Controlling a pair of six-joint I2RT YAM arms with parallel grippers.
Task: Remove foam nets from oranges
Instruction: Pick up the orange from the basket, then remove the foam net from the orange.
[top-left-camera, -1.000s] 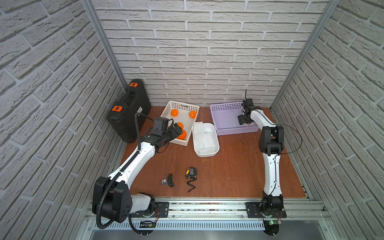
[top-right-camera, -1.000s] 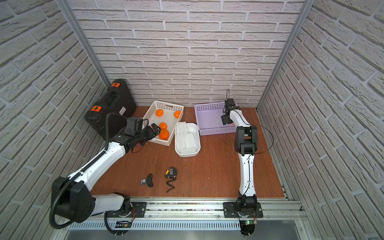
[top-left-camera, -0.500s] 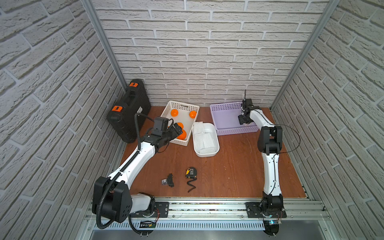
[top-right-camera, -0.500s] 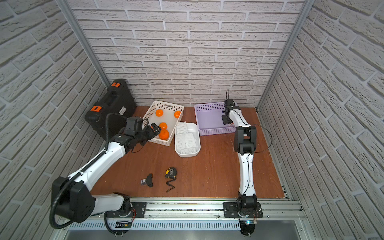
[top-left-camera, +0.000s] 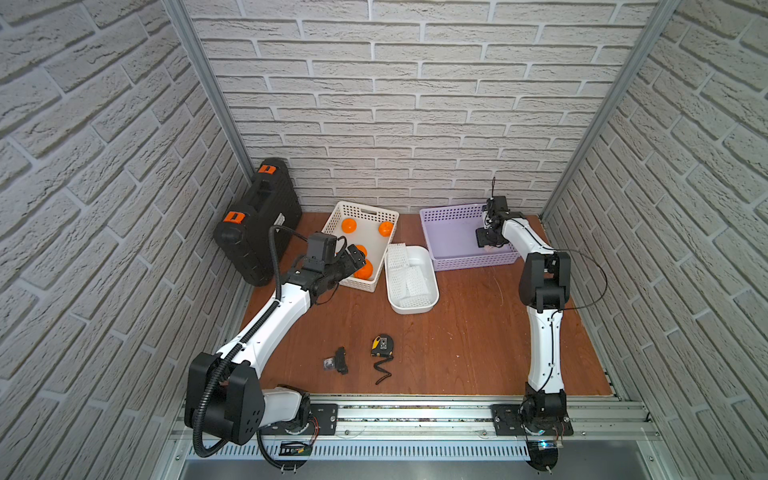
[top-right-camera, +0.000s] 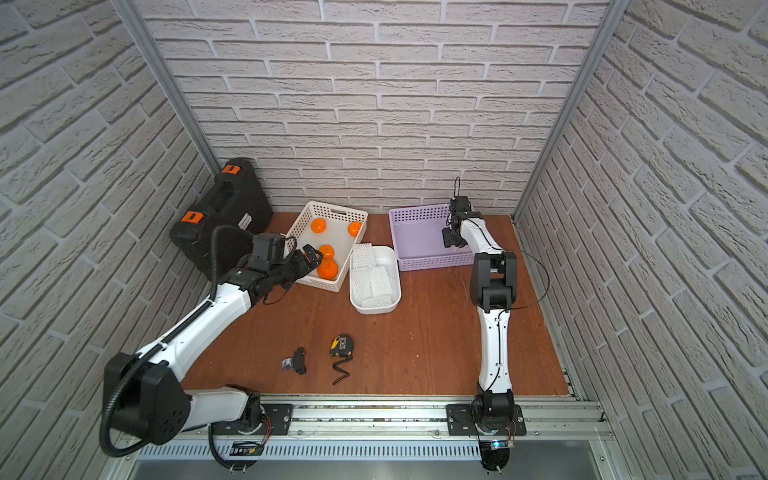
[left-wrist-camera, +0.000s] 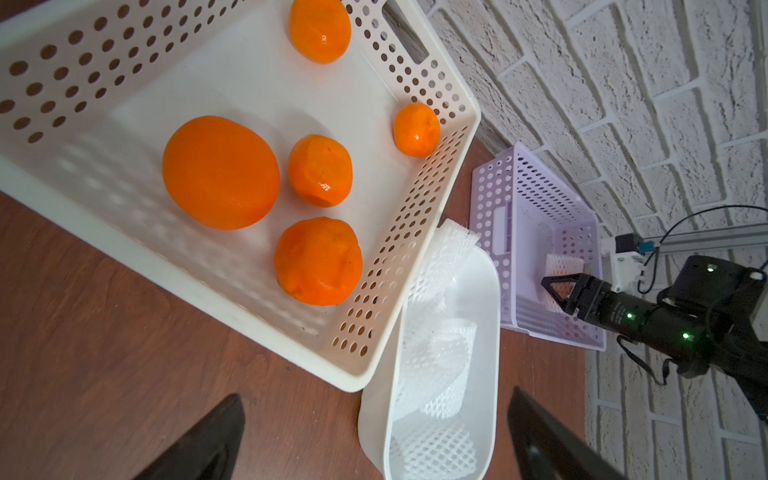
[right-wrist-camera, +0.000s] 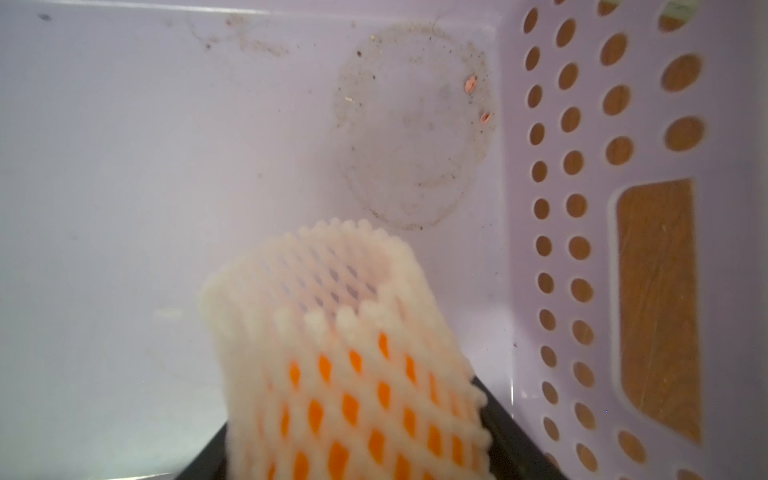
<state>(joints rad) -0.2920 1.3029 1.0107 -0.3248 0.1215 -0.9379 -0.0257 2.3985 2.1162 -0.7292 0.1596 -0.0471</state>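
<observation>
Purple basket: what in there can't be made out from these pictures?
- The netted orange: blurred and cut by the picture's edge in the right wrist view; mostly hidden behind the right pincer in both top views.

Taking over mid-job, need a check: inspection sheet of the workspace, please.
Surface: wooden tabletop, no spills seen.
Job's things: five bare oranges in white basket; empty foam nets in white tub; netted orange in purple basket.
Clutter: tape measure, small black part, black case.
Grippers: left gripper open near white basket; right gripper shut on netted orange.
Cables: black hose on left arm, thin cable on right arm, neither snagged.
Surroundings: brick-pattern walls, front rail.
</observation>
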